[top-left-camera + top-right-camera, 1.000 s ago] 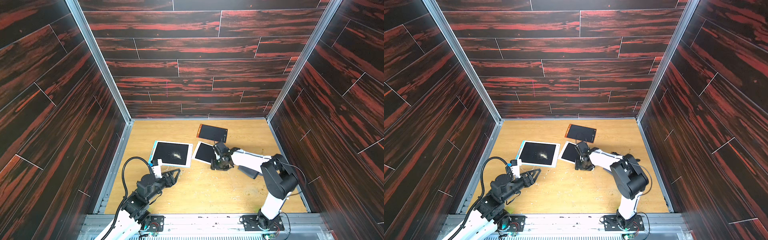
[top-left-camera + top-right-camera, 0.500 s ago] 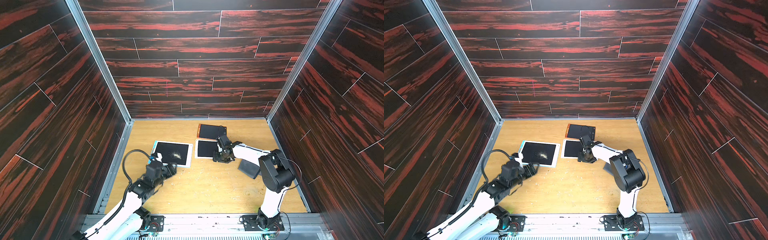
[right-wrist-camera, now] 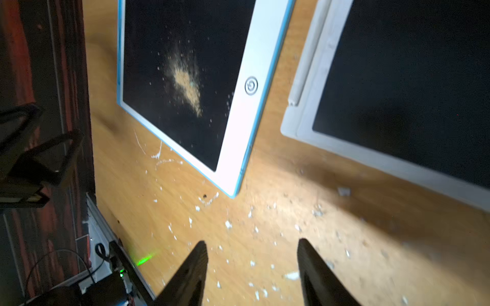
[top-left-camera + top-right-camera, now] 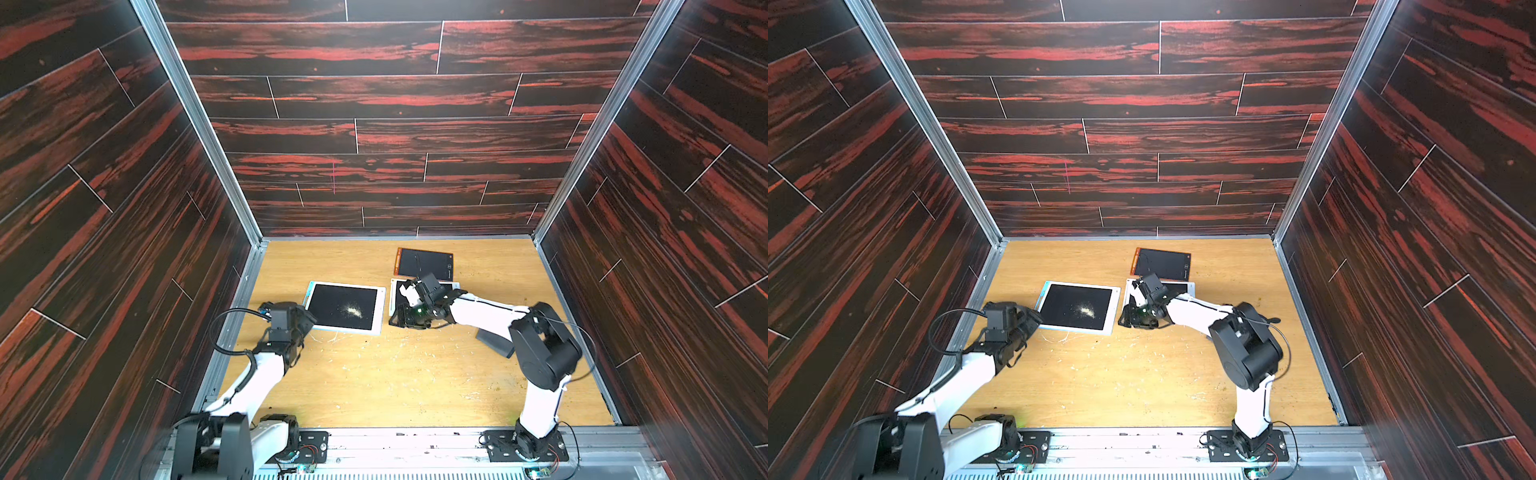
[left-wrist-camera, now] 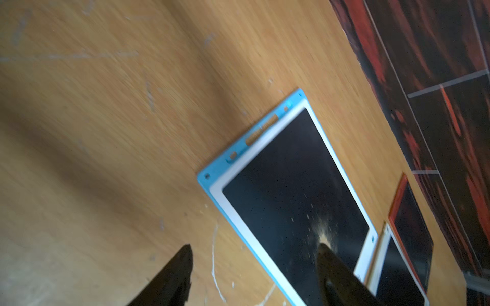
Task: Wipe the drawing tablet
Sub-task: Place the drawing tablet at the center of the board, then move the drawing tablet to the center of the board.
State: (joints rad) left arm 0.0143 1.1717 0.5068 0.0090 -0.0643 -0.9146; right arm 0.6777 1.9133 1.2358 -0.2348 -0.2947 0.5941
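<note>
- Black left gripper (image 5: 255,245) is hovering at the near-left corner of the blue-framed drawing tablet (image 4: 345,307), jaws wide, empty.
- That tablet is lying flat, crumbs (image 4: 353,309) sitting on its screen.
- Right gripper (image 3: 252,241) is hanging just right of it, jaws parted, holding nothing.

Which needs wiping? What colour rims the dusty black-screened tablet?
Light blue rim, clearest in left wrist view.

L gripper (image 5: 254,247) jaws apart, empty; one fingertip (image 5: 326,257) overlaps dust patch (image 5: 322,233) on blue-framed tablet (image 5: 289,185); orange tablet (image 5: 411,227) just beyond it.
</note>
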